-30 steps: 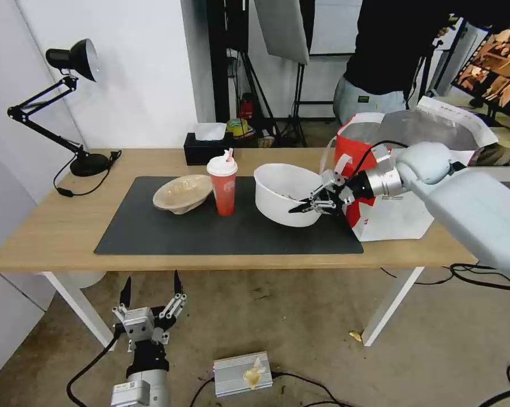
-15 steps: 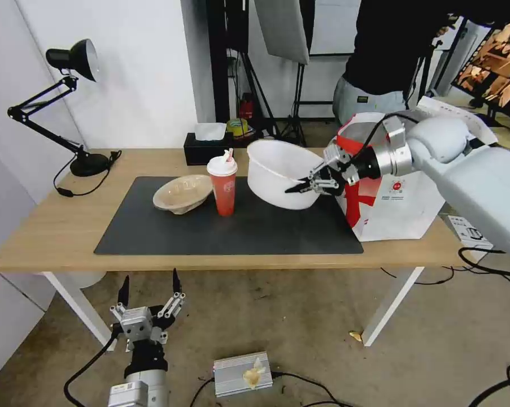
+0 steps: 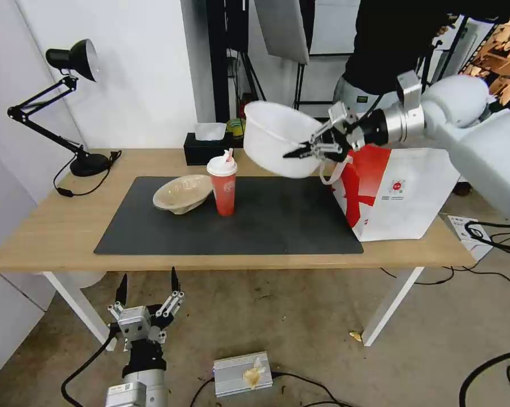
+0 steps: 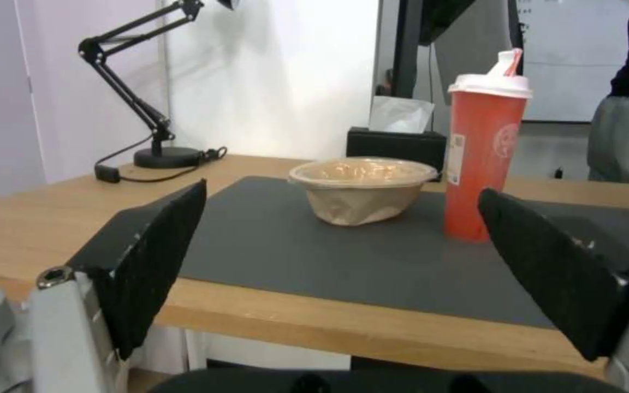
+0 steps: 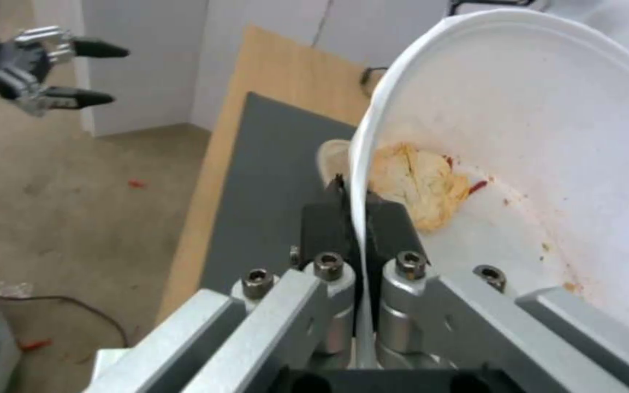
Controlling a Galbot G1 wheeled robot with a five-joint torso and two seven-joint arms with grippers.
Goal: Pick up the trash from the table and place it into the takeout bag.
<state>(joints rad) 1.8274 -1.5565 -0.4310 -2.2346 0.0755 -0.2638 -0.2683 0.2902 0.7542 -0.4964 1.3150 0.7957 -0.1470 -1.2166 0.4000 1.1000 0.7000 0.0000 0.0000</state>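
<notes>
My right gripper (image 3: 300, 151) is shut on the rim of the large white bowl (image 3: 277, 144), holding it tilted in the air above the table's back edge, left of the takeout bag (image 3: 396, 189). In the right wrist view the fingers (image 5: 329, 218) pinch the bowl's wall (image 5: 547, 136), with a crumpled orange-stained scrap (image 5: 413, 183) inside. The red cup (image 3: 223, 182) with lid and straw and the beige pulp bowl (image 3: 182, 193) stand on the dark mat (image 3: 255, 226); both appear in the left wrist view as cup (image 4: 486, 158) and pulp bowl (image 4: 362, 188). My left gripper (image 3: 147, 282) is held open in front of the table's front edge.
A black tissue box (image 3: 206, 148) sits at the table's (image 3: 51, 226) back edge, a black desk lamp (image 3: 74, 113) at the far left. A person stands behind the bag. A silver box (image 3: 242, 374) and cables lie on the floor.
My right gripper has lifted the white bowl off the mat, up and toward the back, tilting it. The bag's foil opening no longer shows. The left arm has barely moved.
</notes>
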